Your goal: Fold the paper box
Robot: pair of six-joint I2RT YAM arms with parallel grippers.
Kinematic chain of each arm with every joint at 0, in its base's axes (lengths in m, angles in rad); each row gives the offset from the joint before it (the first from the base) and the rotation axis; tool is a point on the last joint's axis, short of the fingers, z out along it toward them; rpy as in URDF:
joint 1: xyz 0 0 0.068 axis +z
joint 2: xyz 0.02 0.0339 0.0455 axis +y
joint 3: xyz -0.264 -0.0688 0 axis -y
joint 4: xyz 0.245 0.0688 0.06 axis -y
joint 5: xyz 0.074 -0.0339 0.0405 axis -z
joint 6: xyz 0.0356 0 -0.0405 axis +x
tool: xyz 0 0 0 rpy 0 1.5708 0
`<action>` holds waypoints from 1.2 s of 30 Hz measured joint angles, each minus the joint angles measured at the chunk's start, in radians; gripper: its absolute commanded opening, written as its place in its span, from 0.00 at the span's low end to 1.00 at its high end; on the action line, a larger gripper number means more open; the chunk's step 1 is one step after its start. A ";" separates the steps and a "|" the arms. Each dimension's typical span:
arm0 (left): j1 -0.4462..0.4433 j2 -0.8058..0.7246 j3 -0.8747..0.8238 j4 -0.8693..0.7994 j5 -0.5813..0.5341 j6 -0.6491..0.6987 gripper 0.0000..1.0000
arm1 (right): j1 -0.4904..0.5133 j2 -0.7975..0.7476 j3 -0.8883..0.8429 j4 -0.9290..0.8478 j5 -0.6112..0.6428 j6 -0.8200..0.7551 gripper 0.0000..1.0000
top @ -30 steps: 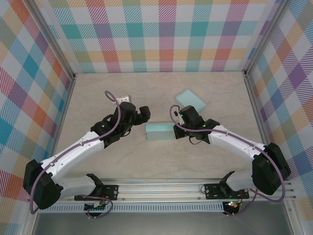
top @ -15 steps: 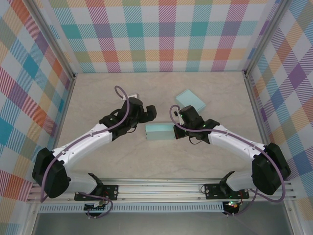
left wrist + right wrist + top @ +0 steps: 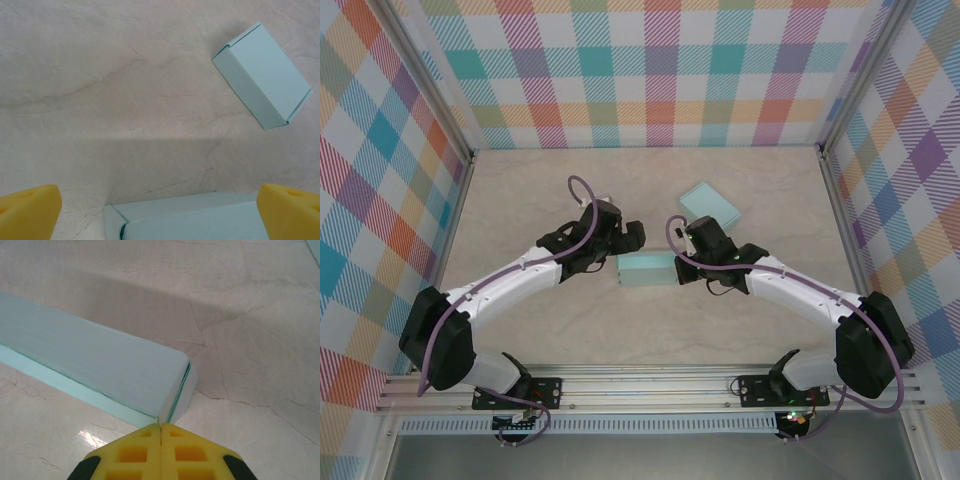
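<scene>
Arms, two, each bowed outward from its base, meet at the middle of the table [image 3: 520, 190]. The left gripper [image 3: 632, 238] hangs at the far edge of the paper box [image 3: 647, 268], jaws spread wide, one yellow pad [image 3: 29, 212] at each side of the wrist view. The right gripper [image 3: 161, 429] is pressed closed, its tips at the box's right end corner; contact cannot be told. Boxes, two: pale teal card, rectangular, matte. The second box [image 3: 710, 207] lies askew, farther back and to the right. The tabletop is beige, veined like marble, faintly glossy.
</scene>
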 measured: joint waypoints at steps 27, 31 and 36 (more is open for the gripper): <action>0.000 -0.048 -0.153 0.012 0.083 -0.061 1.00 | 0.006 0.020 0.008 -0.003 0.011 0.000 0.00; 0.000 -0.077 -0.201 0.056 0.085 -0.086 1.00 | 0.006 0.020 0.008 -0.003 0.011 0.001 0.00; 0.000 -0.108 -0.243 0.084 0.084 -0.108 1.00 | 0.006 0.022 0.009 -0.001 0.011 0.004 0.00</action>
